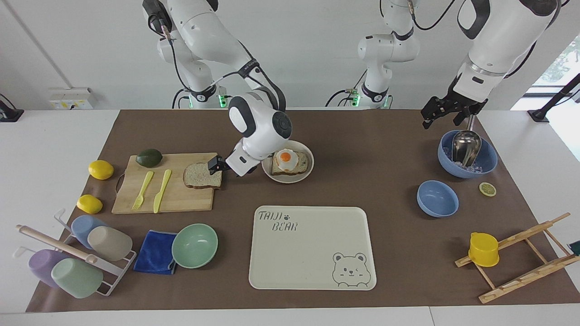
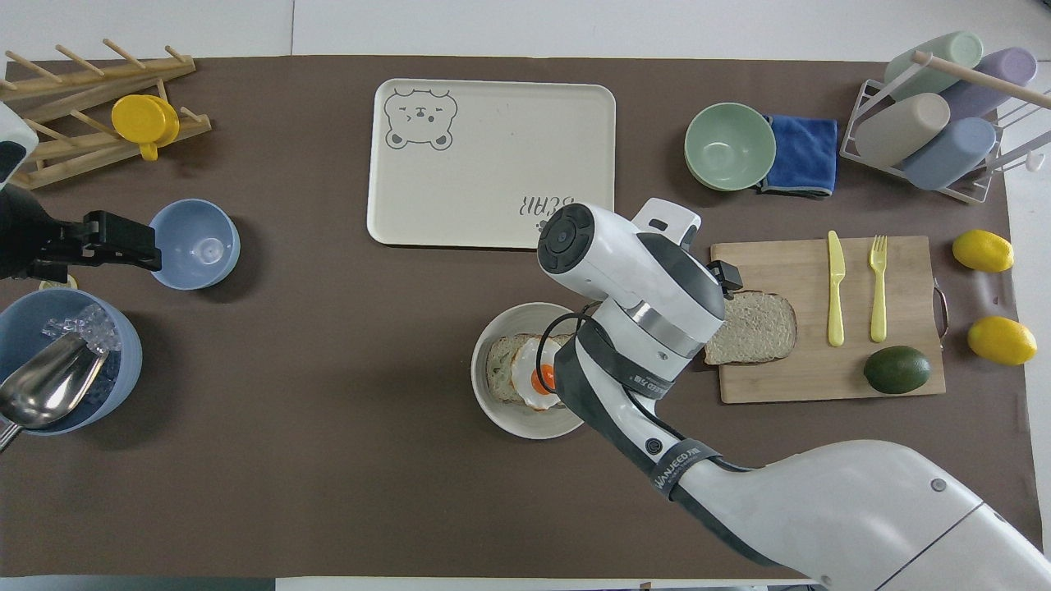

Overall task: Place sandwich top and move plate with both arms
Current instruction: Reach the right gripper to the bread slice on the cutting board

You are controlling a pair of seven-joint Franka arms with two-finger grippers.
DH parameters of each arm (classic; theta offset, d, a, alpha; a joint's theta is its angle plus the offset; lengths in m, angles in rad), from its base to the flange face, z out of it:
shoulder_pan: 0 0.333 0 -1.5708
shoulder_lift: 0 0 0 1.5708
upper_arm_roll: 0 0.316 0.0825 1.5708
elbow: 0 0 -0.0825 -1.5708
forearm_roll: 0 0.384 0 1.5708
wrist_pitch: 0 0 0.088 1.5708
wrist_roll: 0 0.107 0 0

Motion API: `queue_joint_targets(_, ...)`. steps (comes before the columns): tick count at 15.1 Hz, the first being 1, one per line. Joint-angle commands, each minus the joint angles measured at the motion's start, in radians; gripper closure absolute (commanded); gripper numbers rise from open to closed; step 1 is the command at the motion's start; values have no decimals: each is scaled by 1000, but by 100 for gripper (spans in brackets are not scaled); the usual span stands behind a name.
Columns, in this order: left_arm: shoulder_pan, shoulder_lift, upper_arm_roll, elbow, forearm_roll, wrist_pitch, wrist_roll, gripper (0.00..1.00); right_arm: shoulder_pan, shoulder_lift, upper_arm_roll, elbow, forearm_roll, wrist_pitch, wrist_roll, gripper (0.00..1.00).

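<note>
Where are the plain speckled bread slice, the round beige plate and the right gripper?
plain speckled bread slice (image 2: 759,327), overhead view, middle of crumb.
round beige plate (image 1: 288,179), facing view, bare rim.
right gripper (image 1: 214,164), facing view, at its fingertips.

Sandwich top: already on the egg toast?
No, the sandwich top lies on the cutting board, beside the plate.
</note>
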State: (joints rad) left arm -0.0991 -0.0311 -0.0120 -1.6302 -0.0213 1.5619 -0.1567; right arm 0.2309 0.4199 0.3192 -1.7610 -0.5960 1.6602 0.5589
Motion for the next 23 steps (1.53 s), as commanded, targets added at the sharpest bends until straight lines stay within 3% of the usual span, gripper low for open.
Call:
queue_joint_targets(1, -1, -19, 6, -19, -8, 3, 8, 0, -24, -53, 9, -113, -22, 74, 53, 0)
queue_joint_targets(5, -1, -19, 6, -19, -8, 3, 8, 0, -33, -79, 8, -198, -24, 115, 93, 0)
queue_joint_targets(13, -1, -19, 6, -19, -8, 3, 8, 0, -44, -105, 8, -265, -56, 124, 136, 0)
queue_joint_targets(20, -1, -19, 6, -19, -8, 1, 8, 0, -50, -107, 8, -278, -58, 125, 144, 32)
queue_joint_targets(23, -1, -19, 6, -19, -8, 1, 8, 0, -51, -108, 8, -279, -58, 125, 145, 39)
